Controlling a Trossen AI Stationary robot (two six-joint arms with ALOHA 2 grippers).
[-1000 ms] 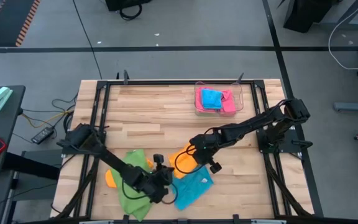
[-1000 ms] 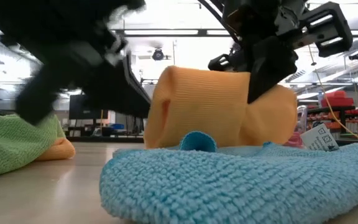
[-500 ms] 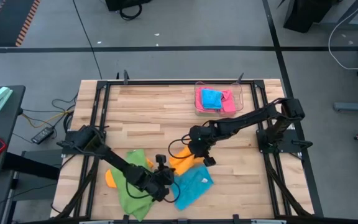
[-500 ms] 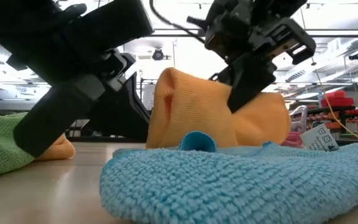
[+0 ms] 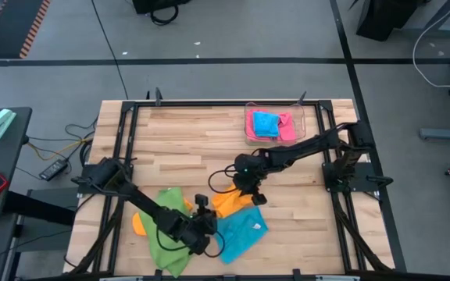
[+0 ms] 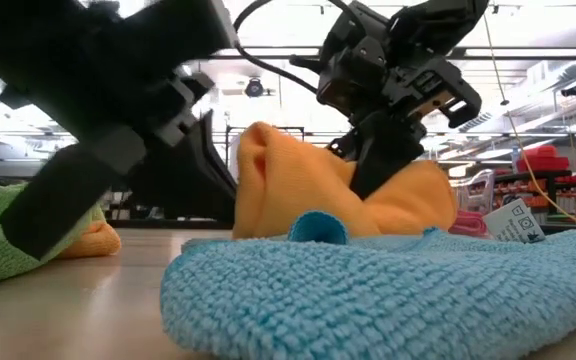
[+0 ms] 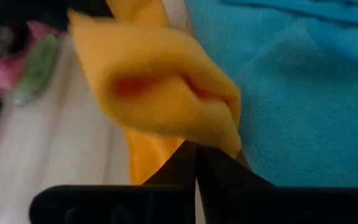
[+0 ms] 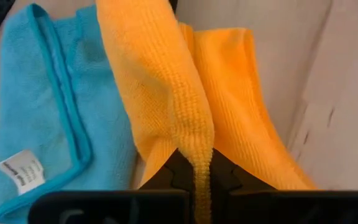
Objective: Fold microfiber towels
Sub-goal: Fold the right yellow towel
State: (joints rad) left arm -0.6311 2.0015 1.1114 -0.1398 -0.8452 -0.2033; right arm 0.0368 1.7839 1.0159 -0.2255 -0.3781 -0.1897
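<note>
An orange microfiber towel (image 5: pixel 229 203) is held up between both grippers near the table's front middle, and its lower part lies partly on a sky-blue towel (image 5: pixel 244 231). My left gripper (image 5: pixel 208 213) is shut on the orange towel's left end. My right gripper (image 5: pixel 245 186) is shut on its far right part. A green towel (image 5: pixel 166 231) and a second orange towel (image 5: pixel 138 223) lie flat under the left arm. My left gripper pinches a bunched fold at the orange towel's left end (image 7: pixel 211 135) between its two shut fingers, slanting down from the table's left. That end is raised off the table. The layers cannot be counted. My right gripper pinches a raised fold of the orange towel (image 8: pixel 196 151) between its two fingers, slanting down from the table's right. The cloth falls away slack from the fingers, and its lower part (image 8: pixel 241 106) rests on the table and beside the blue towel (image 8: pixel 48 106).
A clear tray (image 5: pixel 300 117) at the back right holds a blue and a pink towel. The blue towel's white label (image 6: pixel 513 220) shows in the low view. Bare wooden tabletop (image 5: pixel 186 144) lies at the back left and middle. Black frame rails run along the table's sides.
My right gripper has gone toward the table's left and a little toward its far edge, still shut on the orange towel. The towel's right part has been carried over leftward and now sits lower and more bunched. My left gripper has stayed about where it was.
</note>
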